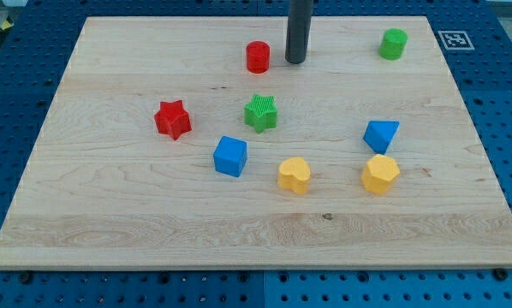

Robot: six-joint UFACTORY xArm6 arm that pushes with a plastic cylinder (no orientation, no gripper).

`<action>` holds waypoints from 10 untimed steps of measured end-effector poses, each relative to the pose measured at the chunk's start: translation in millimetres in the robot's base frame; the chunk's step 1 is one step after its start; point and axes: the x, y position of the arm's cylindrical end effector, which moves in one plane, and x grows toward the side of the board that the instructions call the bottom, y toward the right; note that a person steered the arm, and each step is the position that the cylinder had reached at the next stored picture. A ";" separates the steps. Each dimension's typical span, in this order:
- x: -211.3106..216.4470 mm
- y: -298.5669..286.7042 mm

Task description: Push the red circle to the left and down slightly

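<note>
Red circle (pixel 258 56): a short red cylinder standing near the view's top, a little left of the middle of the tabletop (pixel 136 222).
My tip (pixel 295 62): the lower end of the dark rod, down at the board just to the view's right of the red circle, with a narrow strip of bare wood between them; not touching as far as can be seen.
Fingers: none on this arm, only the straight rod, so nothing is clasped or let go.
Green star (pixel 261 112): below the red circle, towards the view's middle, well apart from it.
Red star (pixel 173 119): to the view's left of the green star, lower left of the red circle.
Blue cube (pixel 230 156): below and slightly left of the green star, near it.
Yellow heart-like block (pixel 294 175): to the lower right of the blue cube.
Blue angular block (pixel 381 135): at the view's right, its exact shape hard to make out.
Yellow many-sided block (pixel 380 174): just below the blue angular block.
Green cylinder (pixel 393 44): near the view's top right corner, well apart from my tip.
Marker tag (pixel 453 39): a black-and-white square beyond the board's top right corner.
</note>
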 end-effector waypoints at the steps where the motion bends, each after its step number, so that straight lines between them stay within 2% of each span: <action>1: 0.0 -18.4; 4: -2.3 -37.6; 7: -29.8 -58.6; 10: -4.0 -58.6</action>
